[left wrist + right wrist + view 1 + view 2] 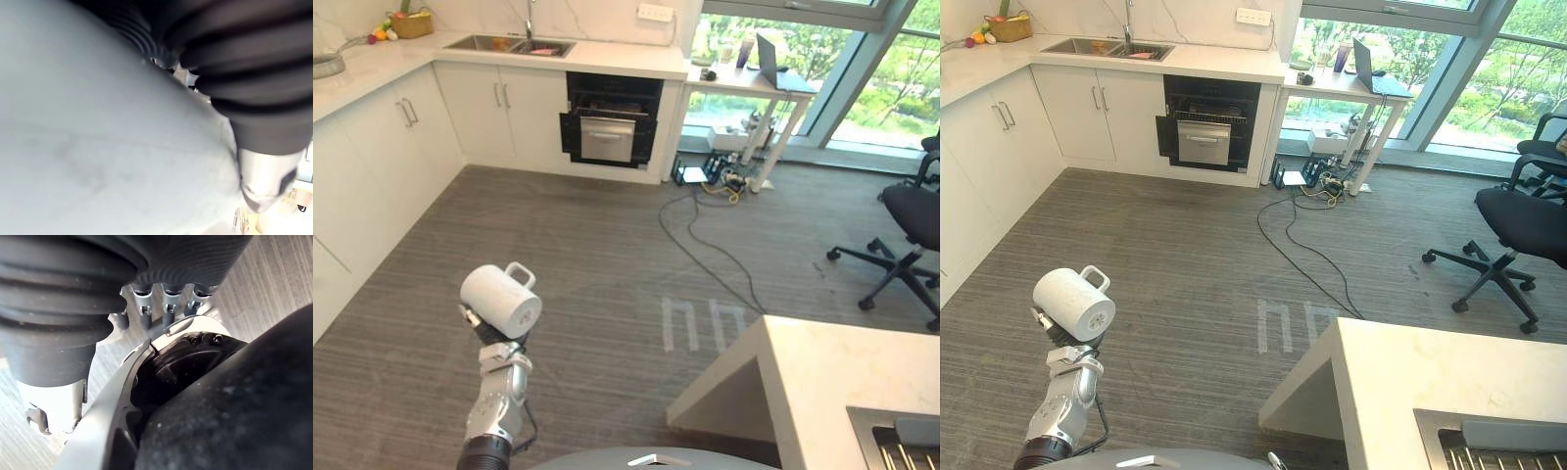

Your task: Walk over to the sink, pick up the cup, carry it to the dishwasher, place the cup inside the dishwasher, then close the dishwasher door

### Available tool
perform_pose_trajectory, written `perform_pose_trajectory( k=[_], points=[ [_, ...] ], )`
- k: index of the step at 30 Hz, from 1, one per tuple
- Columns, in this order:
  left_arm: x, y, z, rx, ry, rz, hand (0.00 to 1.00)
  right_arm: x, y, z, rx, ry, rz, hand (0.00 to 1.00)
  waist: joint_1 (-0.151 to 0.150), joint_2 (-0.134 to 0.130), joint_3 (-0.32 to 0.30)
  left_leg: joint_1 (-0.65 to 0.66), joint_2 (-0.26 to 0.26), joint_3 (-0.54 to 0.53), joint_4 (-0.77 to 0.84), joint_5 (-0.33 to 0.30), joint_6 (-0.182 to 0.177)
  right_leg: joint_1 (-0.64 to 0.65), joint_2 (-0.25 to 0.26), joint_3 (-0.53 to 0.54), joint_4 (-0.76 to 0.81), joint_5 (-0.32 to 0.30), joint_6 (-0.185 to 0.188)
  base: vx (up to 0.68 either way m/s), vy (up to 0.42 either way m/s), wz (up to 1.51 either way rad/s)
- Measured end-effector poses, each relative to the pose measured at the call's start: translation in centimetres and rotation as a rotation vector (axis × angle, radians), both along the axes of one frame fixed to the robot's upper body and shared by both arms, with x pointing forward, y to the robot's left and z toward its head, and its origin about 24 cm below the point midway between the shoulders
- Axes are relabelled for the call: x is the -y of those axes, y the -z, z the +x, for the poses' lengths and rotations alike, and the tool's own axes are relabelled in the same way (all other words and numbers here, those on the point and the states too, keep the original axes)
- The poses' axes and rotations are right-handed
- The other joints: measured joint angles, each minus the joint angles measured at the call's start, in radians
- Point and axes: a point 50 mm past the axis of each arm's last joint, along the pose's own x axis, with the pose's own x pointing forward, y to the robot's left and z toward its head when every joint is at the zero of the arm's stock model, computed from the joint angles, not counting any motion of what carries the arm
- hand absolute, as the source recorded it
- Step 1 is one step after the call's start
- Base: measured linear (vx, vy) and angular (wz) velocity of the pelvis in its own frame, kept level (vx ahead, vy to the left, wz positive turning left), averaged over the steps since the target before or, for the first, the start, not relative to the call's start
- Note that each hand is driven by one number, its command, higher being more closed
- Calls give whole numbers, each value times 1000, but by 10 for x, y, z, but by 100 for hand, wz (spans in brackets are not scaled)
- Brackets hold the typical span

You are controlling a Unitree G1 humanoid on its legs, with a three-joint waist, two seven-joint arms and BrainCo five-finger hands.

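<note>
The left hand [492, 338] was clasped round the white cup [499, 299], gripping it from below as far as I could see. The cup lay tilted on its side, handle up, raised over the carpet [607, 245], well apart from the sink [509, 44] and the dishwasher [610, 122] beside it, whose door stood ajar. The right hand [145, 313] was open.

The cup [501, 301] hides most of the left robot hand [489, 335].
</note>
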Motion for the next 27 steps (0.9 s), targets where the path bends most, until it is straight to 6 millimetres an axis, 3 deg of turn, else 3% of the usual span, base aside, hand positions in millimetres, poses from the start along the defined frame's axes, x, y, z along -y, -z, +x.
perform_pose_trajectory(
  k=[4, 9, 12, 15, 16, 17, 18, 19, 20, 21, 23, 25, 27],
  points=[
    [2, -4, 2, -3, 42, 49, 100, 0, 0, -4, 1, 25, 1, 0, 6, 3, 15, 3, -4, -10, 0, 4, 6, 11, -1, -14, 2, -6, -10, -2, -1, 10],
    [13, -10, 3, 22, 159, 141, 100, -1, 0, -11, 10, 177, 7, 0, 6, 7, 26, -24, -14, -88, 0, 11, 8, 24, -11, -96, 15, -30, -9, -14, -23, 49],
    [11, -9, -2, -2, 175, 172, 100, 4, 0, -9, -6, 247, 2, 0, 17, 14, 30, -15, -18, -98, 0, 0, 19, 9, -32, -118, 117, -101, -5, 9, 9, 24],
    [16, -24, 6, 72, 225, 216, 100, 9, -1, -10, -3, 304, -4, 0, 42, 6, 25, -10, -50, -110, 8, -31, 34, -54, -111, -149, 328, -222, -47, 126, 50, 33],
    [18, -28, 9, 86, 230, 217, 100, 13, -2, -10, -2, 316, -12, 0, 41, 2, 38, -6, -57, -121, 17, -44, 38, -85, -131, -149, 434, -235, -58, 101, 4, 36],
    [20, -29, 12, 84, 227, 217, 100, 16, -2, -3, 20, 336, -16, 0, 45, -12, 68, -4, -67, -129, 77, -70, 53, -188, -189, -121, 701, -212, -110, 93, 29, 56],
    [20, -26, 12, 49, 238, 219, 100, 11, -2, -2, 27, 359, -4, 0, 26, -17, 77, 12, -70, -175, 149, -119, 64, -267, -212, -49, 927, -107, -147, 116, 55, 56],
    [21, -25, 12, 43, 241, 214, 100, 10, -1, -2, 29, 362, 0, 0, 22, -6, 84, 17, -69, -184, 158, -127, 66, -279, -210, -31, 952, -104, -145, 221, 31, 71],
    [23, -22, 11, 24, 247, 207, 100, 5, -1, -2, 32, 372, 13, 0, 19, -17, 84, 32, -54, -210, 191, -157, 67, -315, -175, 14, 1016, -170, -98, 211, -28, 49],
    [24, -21, 10, 24, 256, 215, 100, 1, 0, -1, 41, 380, 22, 0, 17, -13, 81, 43, -42, -233, 201, -176, 61, -350, -128, 32, 1001, -217, -82, 204, -46, 56],
    [31, -22, 11, 45, 294, 239, 100, -3, -1, 1, 70, 388, 30, 0, 11, -20, 85, 54, -26, -259, 203, -192, 55, -412, -69, 29, 907, -235, -59, 249, -106, 53],
    [40, -24, 12, 70, 334, 258, 100, -4, -1, 0, 83, 405, 28, 0, 7, -19, 95, 76, -9, -268, 205, -217, 44, -455, -16, 19, 749, -222, -53, 343, -170, 29],
    [47, -32, 17, 115, 361, 267, 100, -3, -2, -1, 89, 397, 19, 0, 3, -12, 100, 105, 16, -265, 212, -260, 19, -450, 28, 4, 507, -155, -49, 356, -207, 14]
  ],
)
